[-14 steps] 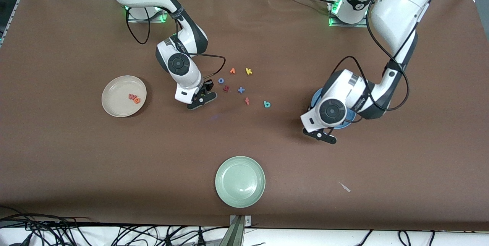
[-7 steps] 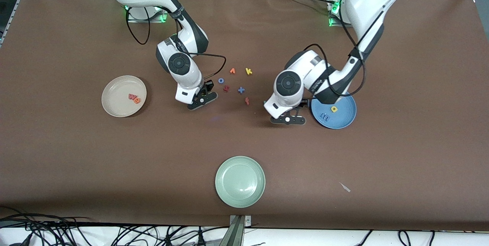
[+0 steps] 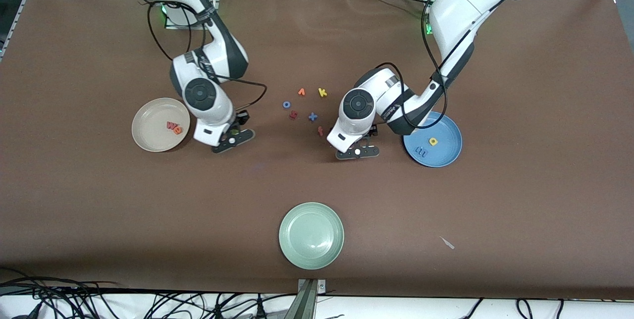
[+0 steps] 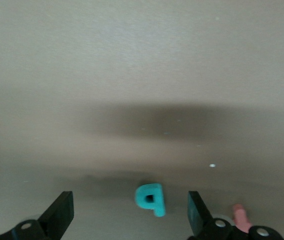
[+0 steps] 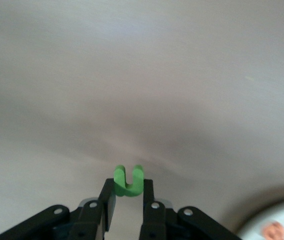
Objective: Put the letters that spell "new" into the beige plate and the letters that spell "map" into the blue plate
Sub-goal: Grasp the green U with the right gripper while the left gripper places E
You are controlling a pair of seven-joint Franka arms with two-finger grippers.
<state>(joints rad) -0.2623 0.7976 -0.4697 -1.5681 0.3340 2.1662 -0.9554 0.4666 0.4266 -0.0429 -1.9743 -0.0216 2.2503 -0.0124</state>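
The beige plate [image 3: 160, 125], holding the salmon-pink "w" [image 3: 171, 125] and orange "e" [image 3: 177, 130], lies just beside the right gripper [image 3: 233, 139], with bare brown table [image 3: 317, 180] between them. That gripper pinches the green "n" [image 5: 128, 180], its legs pointing away from the fingers. The left gripper [image 4: 130, 220], spread wide, straddles the teal-blue "p" [image 4: 151, 198], whose stem points toward the wrist; a red letter [image 3: 320, 131] lies just beside it, toward the right arm's end, and the blue plate [image 3: 447, 153] just beside it toward the left arm's end.

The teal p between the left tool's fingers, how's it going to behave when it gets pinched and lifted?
The p looks like thick matte foam, so probably very light and a bit squashy. It lies flat, so unlikely to roll. Being small, it may twist between the open left tool's fingers.
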